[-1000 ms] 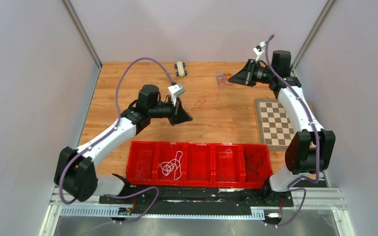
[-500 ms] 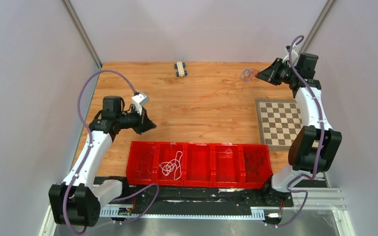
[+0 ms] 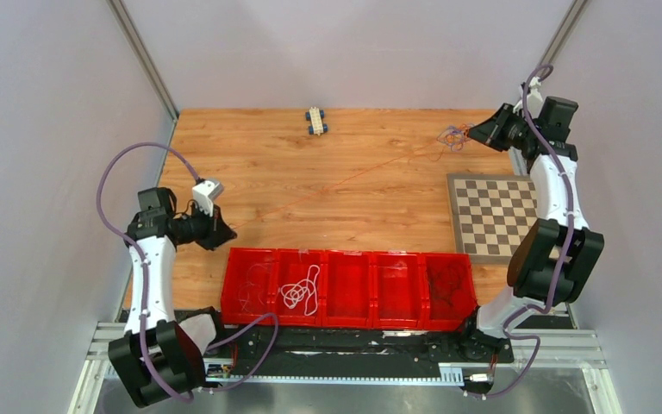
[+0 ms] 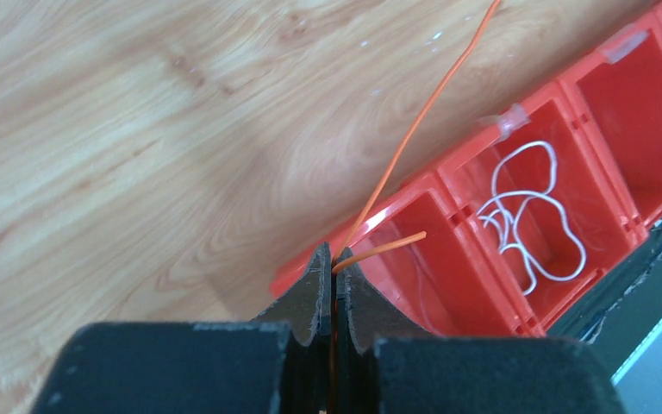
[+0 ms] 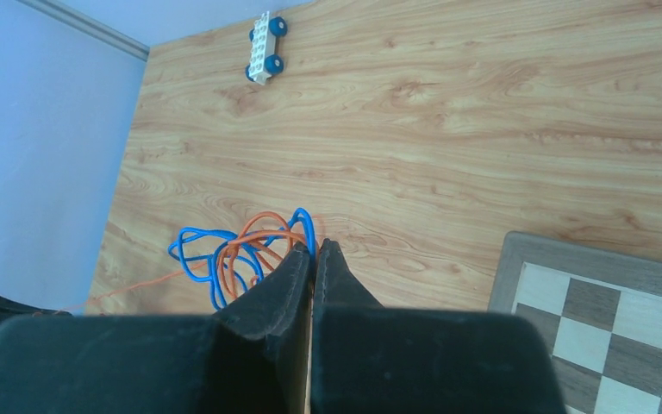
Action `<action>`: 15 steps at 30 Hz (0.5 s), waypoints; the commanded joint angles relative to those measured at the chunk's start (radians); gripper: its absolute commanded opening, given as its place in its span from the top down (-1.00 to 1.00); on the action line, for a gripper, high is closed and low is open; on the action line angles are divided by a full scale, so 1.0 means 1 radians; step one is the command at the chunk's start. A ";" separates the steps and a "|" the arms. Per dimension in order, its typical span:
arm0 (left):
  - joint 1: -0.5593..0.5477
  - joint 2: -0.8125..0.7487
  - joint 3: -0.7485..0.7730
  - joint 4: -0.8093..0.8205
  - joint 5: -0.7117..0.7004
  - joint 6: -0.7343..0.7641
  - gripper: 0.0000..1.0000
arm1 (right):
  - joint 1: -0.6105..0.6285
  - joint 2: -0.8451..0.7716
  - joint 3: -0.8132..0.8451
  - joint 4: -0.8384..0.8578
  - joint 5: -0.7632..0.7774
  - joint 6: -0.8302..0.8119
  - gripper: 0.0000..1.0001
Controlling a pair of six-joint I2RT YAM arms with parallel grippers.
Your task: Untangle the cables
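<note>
Your left tool (image 4: 334, 257) gripped the orange cable (image 4: 415, 129) near left, your right tool (image 5: 315, 248) gripped the blue-and-orange knot (image 5: 211, 250) far right, cable stretched straight over the worktop (image 3: 250, 147)

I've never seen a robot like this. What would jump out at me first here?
A thin orange cable stretched taut across the wooden table, from the left gripper beside the red bins to the right gripper at the far right corner. The right gripper is shut on a blue and orange tangle. A white cable lies coiled in one bin.
</note>
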 commanded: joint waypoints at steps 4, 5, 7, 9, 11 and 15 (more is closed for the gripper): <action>0.197 0.084 0.030 -0.094 -0.026 0.176 1.00 | -0.058 0.009 0.050 0.033 0.025 -0.041 1.00; 0.211 0.107 0.040 -0.093 -0.030 0.188 1.00 | -0.066 0.014 0.054 0.032 0.025 -0.041 1.00; 0.251 0.141 0.055 -0.087 -0.041 0.204 1.00 | -0.079 0.019 0.065 0.032 0.024 -0.041 1.00; 0.280 0.172 0.067 -0.082 -0.058 0.226 1.00 | -0.092 0.027 0.079 0.033 0.020 -0.041 1.00; 0.300 0.193 0.074 -0.065 -0.091 0.230 1.00 | -0.103 0.032 0.090 0.032 0.017 -0.041 1.00; 0.314 0.217 0.076 -0.005 -0.162 0.231 1.00 | -0.122 0.043 0.107 0.033 0.014 -0.041 1.00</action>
